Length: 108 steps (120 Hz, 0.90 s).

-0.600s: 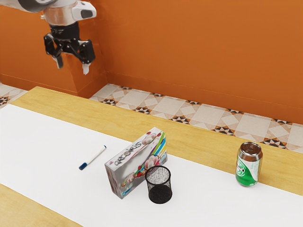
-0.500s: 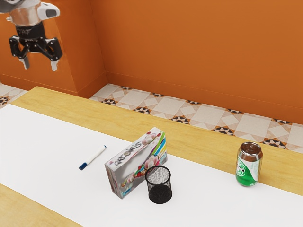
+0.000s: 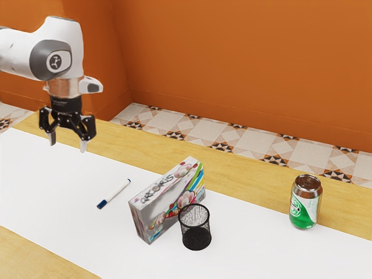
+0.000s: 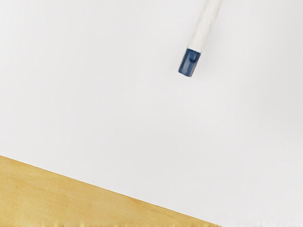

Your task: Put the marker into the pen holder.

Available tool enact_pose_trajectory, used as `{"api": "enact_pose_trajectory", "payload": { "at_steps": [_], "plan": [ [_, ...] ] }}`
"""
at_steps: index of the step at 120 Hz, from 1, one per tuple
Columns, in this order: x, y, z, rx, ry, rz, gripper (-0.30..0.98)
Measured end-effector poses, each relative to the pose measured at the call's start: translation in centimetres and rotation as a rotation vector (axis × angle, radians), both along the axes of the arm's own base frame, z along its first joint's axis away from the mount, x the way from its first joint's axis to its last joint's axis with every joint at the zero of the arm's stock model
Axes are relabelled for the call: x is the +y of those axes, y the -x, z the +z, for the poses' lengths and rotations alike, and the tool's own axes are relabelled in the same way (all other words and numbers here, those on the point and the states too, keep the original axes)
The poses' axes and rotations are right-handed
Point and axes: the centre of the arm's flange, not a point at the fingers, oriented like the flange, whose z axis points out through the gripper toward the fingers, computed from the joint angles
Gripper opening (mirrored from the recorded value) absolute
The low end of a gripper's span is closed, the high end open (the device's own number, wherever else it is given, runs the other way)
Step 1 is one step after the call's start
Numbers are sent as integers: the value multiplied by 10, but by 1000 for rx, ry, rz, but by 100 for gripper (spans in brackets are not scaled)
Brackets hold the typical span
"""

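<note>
My gripper (image 3: 68, 146) hangs in the air at the exterior view's upper left, open, with nothing between its fingers. The white marker (image 3: 114, 193) with blue ends lies flat on the white surface, lower than the gripper and toward the exterior view's right of it. In the wrist view, the marker (image 4: 204, 29) has its blue cap toward the picture's middle, and its other end is cut off. The black mesh pen holder (image 3: 196, 228) stands upright beside the box, its mouth facing up.
A colourful box (image 3: 168, 200) stands between the marker and the pen holder. Toward the exterior view's right is a green and white can (image 3: 305, 202). The white mat (image 3: 52, 192) runs along the wooden table (image 3: 133, 139), an edge of which crosses the wrist view.
My gripper first swung toward the exterior view's left, then came back toward the right and dropped well down, staying open. The marker, box, holder and can have kept their places.
</note>
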Motion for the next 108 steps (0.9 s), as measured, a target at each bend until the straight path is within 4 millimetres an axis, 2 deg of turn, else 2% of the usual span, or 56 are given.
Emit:
{"api": "enact_pose_trajectory", "payload": {
  "at_steps": [16,35,46,76,108],
  "plan": [
    [2,7,-58,40,3,-9,69],
    [24,-10,-116,59,5,5,69],
    [29,-22,-151,69,18,0,69],
    [31,-47,-206,59,47,-49,69],
    [33,-75,-225,26,64,-102,69]
  ]
}}
